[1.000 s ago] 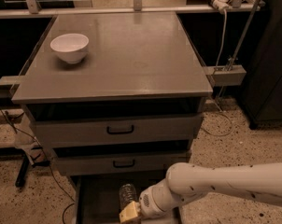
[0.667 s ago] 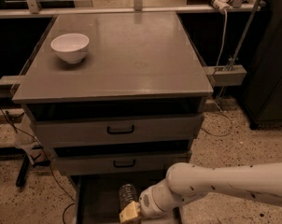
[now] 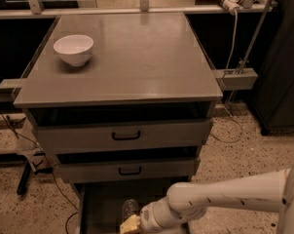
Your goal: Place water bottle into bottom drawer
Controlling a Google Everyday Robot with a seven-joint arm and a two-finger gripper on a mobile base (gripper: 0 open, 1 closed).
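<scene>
The tool (image 3: 131, 224) sits low at the near edge of the scene, over the pulled-out bottom drawer (image 3: 101, 211), at the end of a white arm (image 3: 225, 196) reaching in from the right. The water bottle (image 3: 130, 208) is inside that drawer, just beyond the tool and seemingly touching it. Whether the tool grips it I cannot tell. A white bowl (image 3: 74, 48) stands far left on the worktop (image 3: 147, 57).

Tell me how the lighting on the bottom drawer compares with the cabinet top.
Camera view: the cabinet top is evenly lit; the bottom drawer lies in shadow, so the water bottle shows only faintly, just beyond the gripper at the frame's lower edge.
</scene>
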